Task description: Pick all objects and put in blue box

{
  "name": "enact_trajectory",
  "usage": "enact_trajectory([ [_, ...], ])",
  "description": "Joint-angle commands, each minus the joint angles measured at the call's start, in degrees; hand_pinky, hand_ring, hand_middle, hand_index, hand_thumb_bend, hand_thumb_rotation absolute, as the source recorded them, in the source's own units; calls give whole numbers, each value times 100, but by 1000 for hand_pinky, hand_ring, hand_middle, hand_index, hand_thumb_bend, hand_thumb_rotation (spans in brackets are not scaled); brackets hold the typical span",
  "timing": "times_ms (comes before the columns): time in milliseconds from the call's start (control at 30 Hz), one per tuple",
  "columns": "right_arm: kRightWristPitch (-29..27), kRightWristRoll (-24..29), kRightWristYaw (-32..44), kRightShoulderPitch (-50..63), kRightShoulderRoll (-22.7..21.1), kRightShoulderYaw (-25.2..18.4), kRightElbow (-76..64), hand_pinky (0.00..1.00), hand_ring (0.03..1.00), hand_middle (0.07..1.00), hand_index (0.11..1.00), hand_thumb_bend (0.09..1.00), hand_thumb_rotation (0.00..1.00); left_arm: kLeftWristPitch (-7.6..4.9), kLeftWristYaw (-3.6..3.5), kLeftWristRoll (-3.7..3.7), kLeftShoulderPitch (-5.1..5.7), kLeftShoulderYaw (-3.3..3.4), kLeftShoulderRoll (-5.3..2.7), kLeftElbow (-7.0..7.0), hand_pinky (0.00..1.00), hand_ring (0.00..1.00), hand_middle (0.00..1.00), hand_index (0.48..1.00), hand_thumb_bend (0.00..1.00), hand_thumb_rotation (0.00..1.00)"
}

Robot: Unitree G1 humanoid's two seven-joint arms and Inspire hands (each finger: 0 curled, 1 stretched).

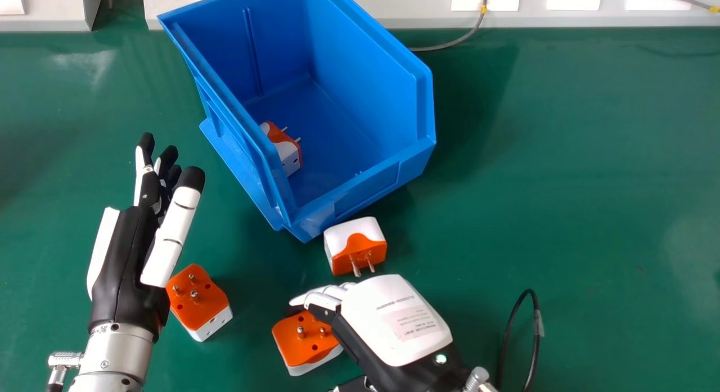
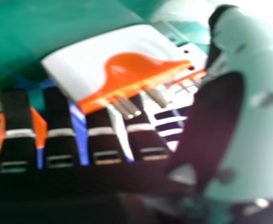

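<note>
We see one plug [image 1: 288, 154] inside the blue box [image 1: 368, 189] and a second plug [image 1: 353, 239] just before it. Left of the box, our left hand [image 1: 130, 251] spreads wide near a third plug [image 1: 198, 303]. Before the box, our right hand [image 1: 394, 319], fingers loosely extended, partly covers a fourth plug [image 1: 301, 344].

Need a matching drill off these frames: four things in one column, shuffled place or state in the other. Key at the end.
Things
1. blue box
2. left robot hand
3. right robot hand
4. black cable

Place or state
A. low near the middle of the head view, white back turned up
B. holds an orange and white plug
C. loops up from the head view's bottom edge, right of centre
D. toward the head view's left side, fingers extended

Pairs: 1-B, 2-D, 3-A, 4-C
</note>
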Motion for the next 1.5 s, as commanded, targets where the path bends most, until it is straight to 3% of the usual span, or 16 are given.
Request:
enact_trajectory([
  [0, -14, -54, -63, -99, 15, 34, 119, 610, 716, 755, 726, 480, 401, -59, 10, -24, -61, 34, 47, -97, 1000, 1000, 1000, 1000, 652, 839],
  [267, -21, -136, -337, -348, 20, 110, 627, 584, 678, 716, 704, 449, 373, -32, 5, -49, -61, 39, 23, -165, 1000, 1000, 1000, 1000, 655, 838],
  [567, -35, -250, -639, -597, 68, 239, 1134, 424, 492, 557, 630, 408, 270, -38, -2, -38, -64, 40, 23, -206, 1000, 1000, 1000, 1000, 646, 834],
  [633, -54, -274, -722, -662, 79, 296, 1281, 392, 462, 535, 577, 443, 195, -36, -8, -45, -55, 44, 23, -224, 1000, 1000, 1000, 1000, 646, 833],
  [733, -111, -235, -776, -738, 67, 351, 1444, 379, 449, 524, 557, 458, 156, -20, -11, -50, -40, 50, 25, -262, 1000, 1000, 1000, 1000, 646, 833],
  [867, -172, -137, -744, -777, 25, 371, 1513, 294, 358, 460, 530, 490, 64, -12, -12, -53, -34, 61, 27, -273, 1000, 1000, 1000, 1000, 645, 832],
  [967, -352, 33, -720, -785, -20, 340, 1557, 263, 325, 446, 525, 494, 51, 6, -19, -66, -36, 71, 30, -289, 1000, 1000, 1000, 1000, 643, 832],
  [1100, -427, 220, -602, -795, -39, 342, 1549, 143, 196, 413, 498, 503, 17, -6, -24, -57, -52, 73, 39, -255, 1000, 1000, 1000, 1000, 640, 822],
  [1167, -384, 248, -556, -800, -34, 363, 1532, 131, 183, 408, 495, 504, 14, -4, -24, -51, -46, 72, 42, -267, 1000, 1000, 1000, 1000, 641, 822],
  [1333, -347, 374, -373, -781, -9, 350, 1452, 108, 157, 283, 479, 492, 108, 15, -18, -45, -38, 76, 48, -286, 1000, 1000, 1000, 1000, 638, 819],
  [1467, -324, 466, -319, -731, -7, 340, 1364, 100, 149, 256, 475, 489, 125, 40, -10, -32, -27, 71, 50, -319, 1000, 1000, 1000, 1000, 639, 819],
])
